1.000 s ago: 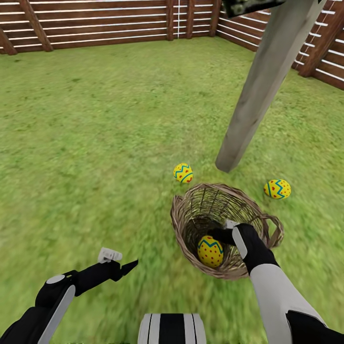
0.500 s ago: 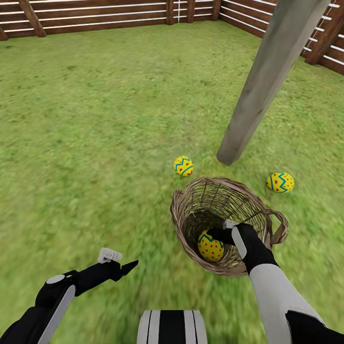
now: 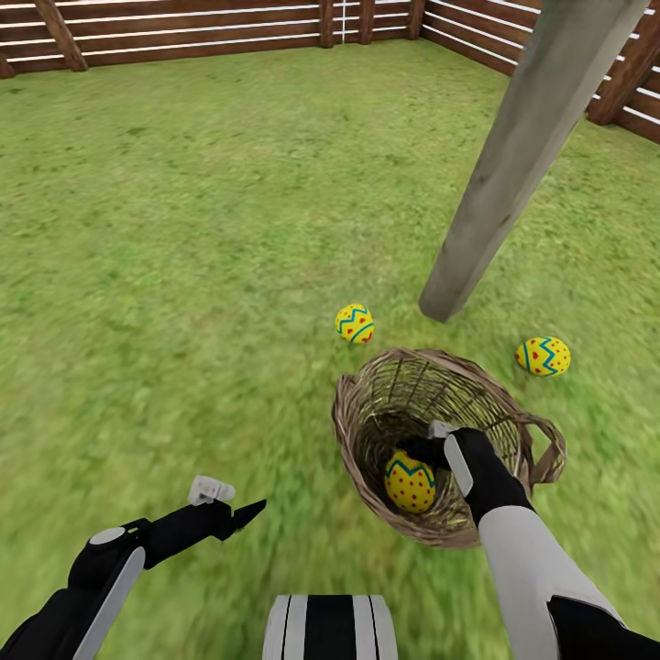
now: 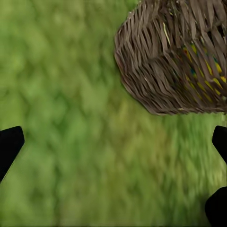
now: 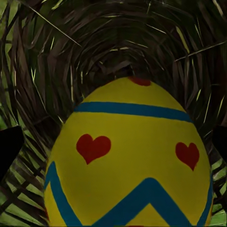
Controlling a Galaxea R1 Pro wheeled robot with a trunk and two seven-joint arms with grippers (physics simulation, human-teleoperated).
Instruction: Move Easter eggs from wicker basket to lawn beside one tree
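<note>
The wicker basket [image 3: 359,414] lies tipped on the lawn [image 3: 183,229] just in front of the tree [image 3: 522,156], whose trunk is bare and grey. One Easter egg [image 3: 410,480] rests inside it. My right gripper [image 3: 424,451] is reaching into the basket, open. In the right wrist view the egg [image 5: 132,161] sits close up between the spread fingers [image 5: 7,151]. Two more eggs lie on the grass near the trunk's foot, one to its left [image 3: 354,323] and one to its right [image 3: 543,356]. My left gripper [image 3: 243,511] hovers open over grass, left of the basket [image 4: 165,61].
A brown slat fence [image 3: 183,37] rings the lawn at the back and right. Open grass stretches to the left and beyond the trunk. The robot's base [image 3: 330,628] shows at the lower edge.
The head view tilted down a little a second ago. The basket has shifted slightly around my right gripper, and the egg inside has rolled a bit. Neither arm has visibly moved.
</note>
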